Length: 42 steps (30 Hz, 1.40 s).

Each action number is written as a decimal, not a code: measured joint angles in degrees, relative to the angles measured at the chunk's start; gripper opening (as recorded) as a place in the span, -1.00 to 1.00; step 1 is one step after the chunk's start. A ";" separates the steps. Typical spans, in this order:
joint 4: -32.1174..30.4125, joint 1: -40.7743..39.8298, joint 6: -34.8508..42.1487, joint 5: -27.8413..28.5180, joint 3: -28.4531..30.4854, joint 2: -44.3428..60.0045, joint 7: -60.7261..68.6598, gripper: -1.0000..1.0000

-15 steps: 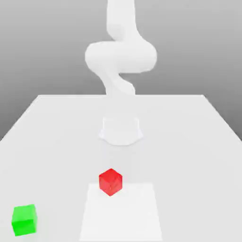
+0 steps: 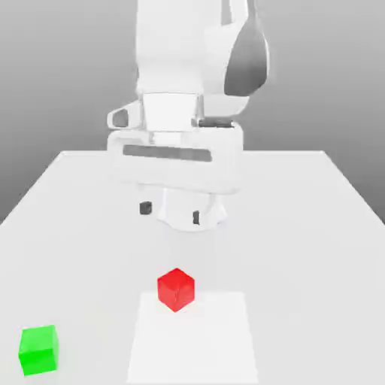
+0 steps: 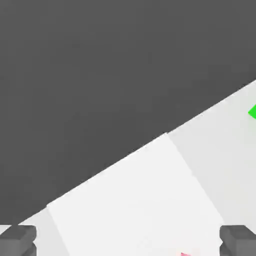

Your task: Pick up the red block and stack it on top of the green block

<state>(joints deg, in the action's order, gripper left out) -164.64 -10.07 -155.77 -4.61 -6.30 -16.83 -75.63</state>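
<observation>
one block [image 2: 176, 290] at panel [image 2: 194, 346] edge, other block [image 2: 39, 350] nearer, exterior view's left

The red block [image 2: 176, 289] looks like smooth plastic (the green one [image 2: 39, 350] too), both fairly matt.

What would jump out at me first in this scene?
Probably the two vivid cubes: the red cube at the far edge of a white square, and the green cube near the exterior view's lower left corner. Next, the big white robot arm, its open gripper hanging above the table with two dark fingertips.
</observation>
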 joint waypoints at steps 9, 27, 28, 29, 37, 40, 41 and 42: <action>-2.85 1.61 -20.73 8.42 4.40 25.79 -12.74 -1.00; -0.96 -0.63 -4.72 5.90 4.47 11.60 -8.87 -1.00; 0.96 -1.56 -3.70 6.71 5.24 12.48 -8.49 -1.00; 2.96 -2.96 -2.69 7.31 5.97 13.48 -7.94 -1.00; 19.53 -10.32 5.01 6.31 9.45 22.37 0.65 -1.00; 25.75 -12.70 7.83 4.27 10.31 25.82 5.07 -1.00; 27.48 -13.49 8.28 3.57 10.48 27.13 6.39 -1.00; 28.41 -13.95 7.54 3.06 10.48 28.82 7.16 -1.00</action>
<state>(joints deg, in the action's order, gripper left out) -136.22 -24.02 -148.24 -1.55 4.18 12.00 -68.46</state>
